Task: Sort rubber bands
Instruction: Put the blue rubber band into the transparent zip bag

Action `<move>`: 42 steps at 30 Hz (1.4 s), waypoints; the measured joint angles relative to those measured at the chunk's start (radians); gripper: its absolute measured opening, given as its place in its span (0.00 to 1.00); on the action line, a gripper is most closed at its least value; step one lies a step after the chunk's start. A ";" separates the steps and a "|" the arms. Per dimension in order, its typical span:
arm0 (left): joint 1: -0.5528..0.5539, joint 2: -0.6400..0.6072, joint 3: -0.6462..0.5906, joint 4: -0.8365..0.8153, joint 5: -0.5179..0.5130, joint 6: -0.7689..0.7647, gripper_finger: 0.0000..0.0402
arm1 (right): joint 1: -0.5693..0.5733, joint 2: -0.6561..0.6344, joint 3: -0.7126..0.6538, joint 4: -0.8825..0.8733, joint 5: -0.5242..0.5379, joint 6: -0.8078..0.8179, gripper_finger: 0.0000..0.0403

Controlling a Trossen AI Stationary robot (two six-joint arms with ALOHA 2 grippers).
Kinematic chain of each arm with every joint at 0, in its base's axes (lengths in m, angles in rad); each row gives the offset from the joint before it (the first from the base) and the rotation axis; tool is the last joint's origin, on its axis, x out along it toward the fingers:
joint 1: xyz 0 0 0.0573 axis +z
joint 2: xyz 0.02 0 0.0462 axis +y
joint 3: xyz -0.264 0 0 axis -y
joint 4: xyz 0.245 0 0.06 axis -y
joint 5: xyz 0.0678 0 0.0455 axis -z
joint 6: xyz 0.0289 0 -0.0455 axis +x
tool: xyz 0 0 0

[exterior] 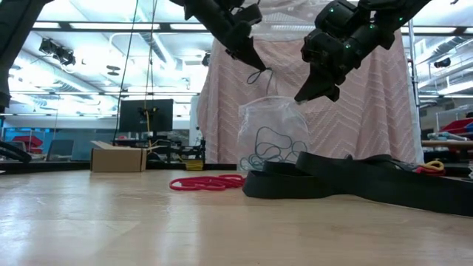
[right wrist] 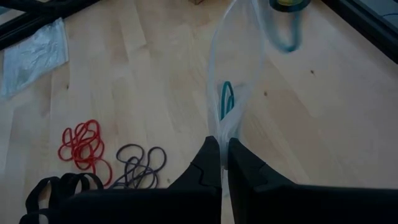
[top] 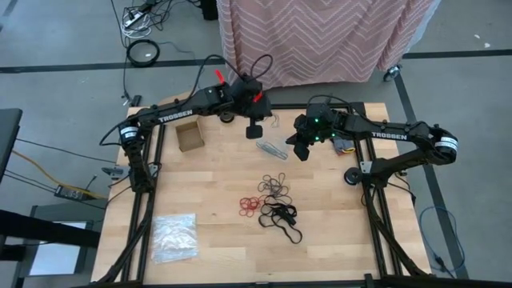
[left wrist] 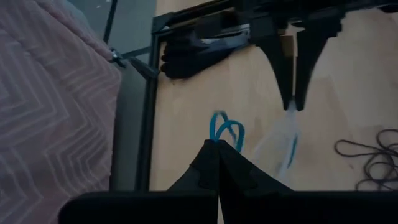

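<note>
Two grippers raised over my table's far side: left gripper (top: 254,130) pinched shut on a thin teal rubber band (left wrist: 225,129); right gripper (top: 302,149) clamped on the clear plastic bag (exterior: 272,134) holding more bands. Red loops (top: 250,206), dark purple-grey loops (top: 276,186) and black loops (top: 282,218) lie mid-table.

The word "TROSSEN" reads in white capital letters on the left arm (top: 172,117), along its dark upper link, in the high view. The same white "TROSSEN" lettering stands on the right arm (top: 392,134), also seen from above. No other text, label, number or sign can be read in the low view or in either wrist view.
</note>
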 joint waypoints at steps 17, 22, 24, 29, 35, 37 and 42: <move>0.000 0.000 0.000 -0.014 0.003 0.030 0.00 | 0.000 0.000 0.000 0.001 0.015 0.002 0.00; 0.000 0.000 0.000 0.022 0.006 0.019 0.00 | 0.000 0.000 0.000 0.001 0.017 0.003 0.00; 0.000 0.000 0.000 0.022 0.010 0.006 0.00 | 0.000 0.000 0.000 0.001 0.018 0.004 0.00; 0.000 0.000 0.000 -0.011 0.016 0.007 0.00 | 0.000 0.000 0.000 0.001 0.018 0.003 0.00; 0.000 0.000 0.000 -0.056 0.016 0.069 0.00 | 0.000 0.000 0.000 0.001 0.018 0.003 0.00; 0.001 0.000 0.000 -0.080 0.016 0.104 0.00 | 0.000 0.000 0.000 0.003 0.018 0.003 0.00; -0.002 0.037 0.000 -0.103 0.039 0.141 0.00 | 0.000 0.000 0.000 0.030 0.011 0.010 0.00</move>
